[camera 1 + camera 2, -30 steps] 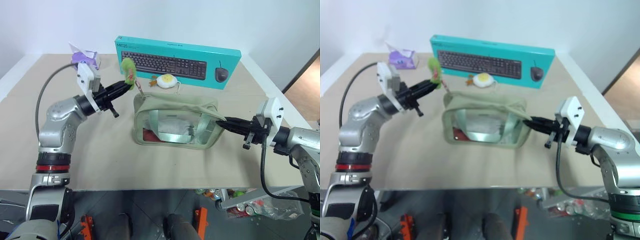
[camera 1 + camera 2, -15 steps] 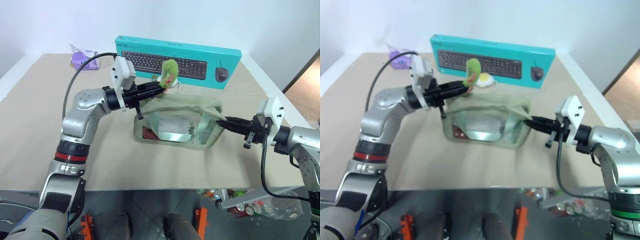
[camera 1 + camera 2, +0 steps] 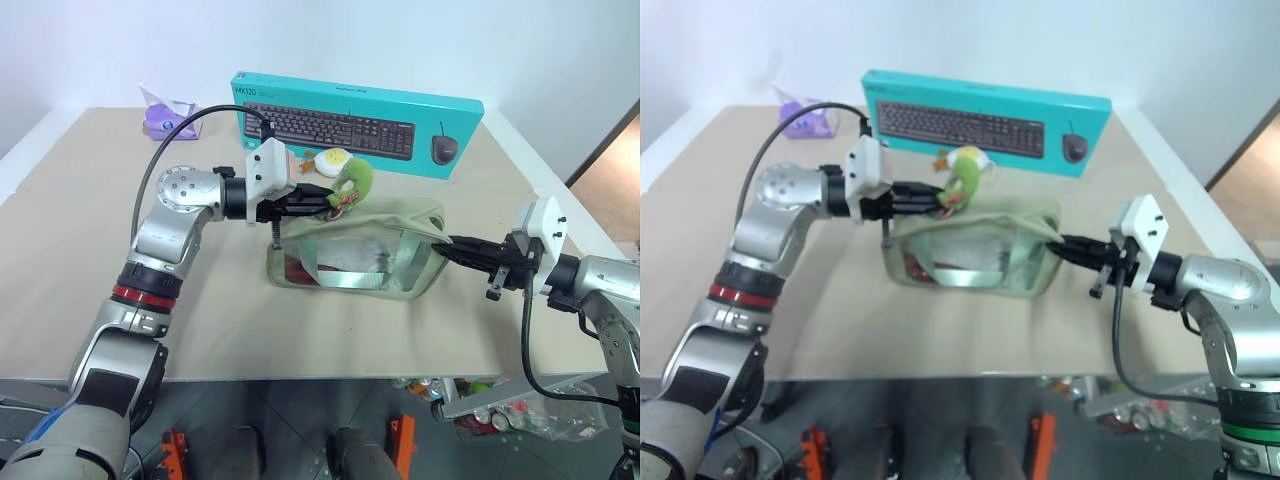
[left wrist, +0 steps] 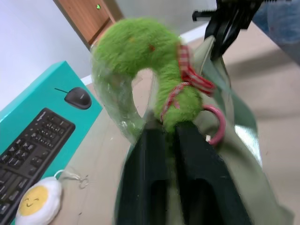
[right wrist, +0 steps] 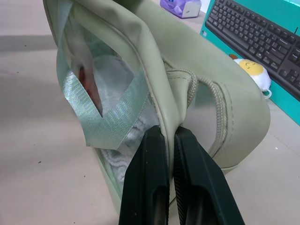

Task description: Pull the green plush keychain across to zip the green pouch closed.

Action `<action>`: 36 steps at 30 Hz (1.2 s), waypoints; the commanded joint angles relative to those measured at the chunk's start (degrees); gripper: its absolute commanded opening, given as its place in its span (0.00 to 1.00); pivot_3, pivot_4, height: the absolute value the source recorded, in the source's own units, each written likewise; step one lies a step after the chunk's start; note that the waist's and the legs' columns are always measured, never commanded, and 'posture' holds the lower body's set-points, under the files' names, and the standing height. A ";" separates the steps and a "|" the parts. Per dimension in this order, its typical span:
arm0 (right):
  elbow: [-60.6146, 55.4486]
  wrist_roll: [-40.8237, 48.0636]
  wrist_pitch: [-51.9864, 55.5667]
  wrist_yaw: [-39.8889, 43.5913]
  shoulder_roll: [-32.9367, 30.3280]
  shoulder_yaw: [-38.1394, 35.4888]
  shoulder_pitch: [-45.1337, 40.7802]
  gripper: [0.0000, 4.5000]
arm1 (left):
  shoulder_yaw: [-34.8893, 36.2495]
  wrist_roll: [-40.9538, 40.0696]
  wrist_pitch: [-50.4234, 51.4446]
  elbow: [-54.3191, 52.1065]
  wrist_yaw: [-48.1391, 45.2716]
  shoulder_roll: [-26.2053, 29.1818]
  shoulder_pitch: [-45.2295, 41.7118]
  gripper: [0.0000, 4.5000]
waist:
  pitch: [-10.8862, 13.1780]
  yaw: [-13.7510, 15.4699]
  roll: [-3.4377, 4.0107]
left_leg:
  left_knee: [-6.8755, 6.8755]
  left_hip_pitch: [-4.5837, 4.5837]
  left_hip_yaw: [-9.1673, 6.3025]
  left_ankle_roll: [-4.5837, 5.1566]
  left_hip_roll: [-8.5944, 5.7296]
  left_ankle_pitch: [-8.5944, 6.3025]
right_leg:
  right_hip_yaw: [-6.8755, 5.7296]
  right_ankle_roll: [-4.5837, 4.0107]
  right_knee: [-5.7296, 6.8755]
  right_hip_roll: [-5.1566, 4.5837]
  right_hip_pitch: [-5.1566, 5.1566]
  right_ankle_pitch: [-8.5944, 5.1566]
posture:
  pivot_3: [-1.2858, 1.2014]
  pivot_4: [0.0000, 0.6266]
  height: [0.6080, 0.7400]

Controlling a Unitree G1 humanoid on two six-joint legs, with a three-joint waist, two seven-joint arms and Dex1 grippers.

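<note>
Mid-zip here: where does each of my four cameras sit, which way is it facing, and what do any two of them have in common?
Left eye view: head camera, looking forward and down at the table; both arms show.
Right eye view: its stereo twin, same scene.
Left wrist view: along the left gripper, whose fingers pinch the green plush keychain above the green pouch.
Right wrist view: along the right gripper, clamped on the pouch's end.
Shared: both wrist views show the keyboard box and fried-egg charm.
</note>
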 commanded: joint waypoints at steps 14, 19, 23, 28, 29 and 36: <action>-0.66 -0.13 -0.94 0.02 -0.10 0.35 -1.75 0.00 | 8.39 -7.72 8.69 0.83 -4.66 6.27 -5.16 0.99 | 0.00 -0.15 0.01 | 0.00 -0.02 -0.02 0.03 0.03 -0.02 | -0.01 0.00 0.02 0.03 -0.04 -0.01 | 0.52 0.24 1.00; -0.22 -0.14 -1.02 0.24 -0.22 0.41 -2.02 0.00 | 10.38 -9.75 15.36 -8.07 -1.11 8.39 3.02 0.99 | -0.03 -0.12 0.06 | -0.01 0.00 0.00 0.03 0.07 -0.02 | 0.00 0.01 0.03 0.02 -0.03 -0.01 | 0.52 0.24 1.00; 0.17 -0.22 -1.09 0.39 -0.18 0.74 -2.45 0.00 | 11.72 -11.46 20.79 -17.28 6.06 6.63 11.85 0.99 | -0.02 -0.09 0.04 | 0.04 -0.02 -0.05 0.02 0.09 -0.01 | -0.05 -0.03 0.06 0.01 0.00 0.00 | 0.52 0.24 1.00; 0.33 -0.31 -1.09 0.63 -0.21 0.99 -2.61 0.00 | 13.40 -13.18 24.46 -23.05 14.44 3.41 17.99 0.99 | -0.02 -0.08 0.03 | 0.10 0.01 -0.10 0.02 0.11 0.00 | -0.08 -0.07 0.07 0.03 0.05 0.04 | 0.52 0.24 1.00; 0.37 -0.34 -1.09 0.67 -0.22 1.01 -2.63 0.00 | 13.48 -13.25 24.82 -23.71 15.77 2.93 18.73 0.99 | -0.02 -0.09 0.05 | 0.10 0.02 -0.10 0.02 0.11 0.00 | -0.07 -0.08 0.07 0.05 0.05 0.05 | 0.52 0.24 1.00; -0.04 -0.17 -0.74 0.73 -0.27 0.90 -2.36 0.00 | 13.16 -13.12 26.13 -25.39 22.69 -0.06 22.75 0.57 | -0.02 -0.09 0.04 | 0.09 0.08 -0.08 0.02 0.10 0.00 | -0.06 -0.07 0.07 0.04 0.12 0.05 | 0.52 0.24 1.00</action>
